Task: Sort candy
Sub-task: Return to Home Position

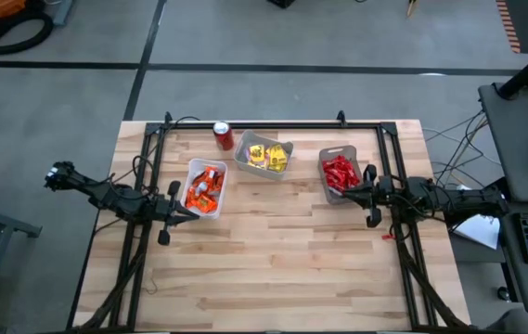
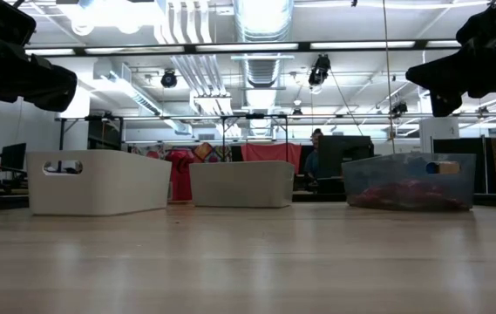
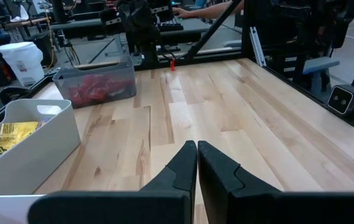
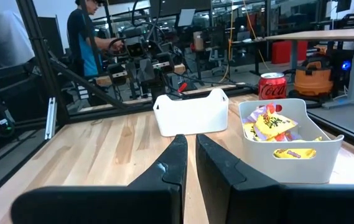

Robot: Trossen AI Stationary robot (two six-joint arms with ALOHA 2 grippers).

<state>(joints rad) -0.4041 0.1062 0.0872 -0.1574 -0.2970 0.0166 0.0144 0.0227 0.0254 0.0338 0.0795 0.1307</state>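
The candy lies in three bins across the table's far half. Orange pieces (image 1: 205,188) fill the white bin (image 1: 192,174) at the left. Yellow pieces (image 1: 266,156) fill the middle bin (image 1: 245,147), and red pieces (image 1: 339,173) fill the clear grey bin (image 1: 325,153) at the right. My left gripper (image 1: 182,206) hovers shut beside the orange bin's left side, pointing across the table, with nothing between its fingers (image 3: 196,152). My right gripper (image 1: 354,193) hovers shut at the red bin's right side, also holding nothing (image 4: 189,144).
A red soda can (image 1: 224,135) stands at the far edge, left of the yellow bin. A black frame (image 1: 273,124) runs along the table's far, left and right sides. A small red piece (image 1: 387,236) lies near the right rail. A person (image 4: 86,37) stands beyond the table.
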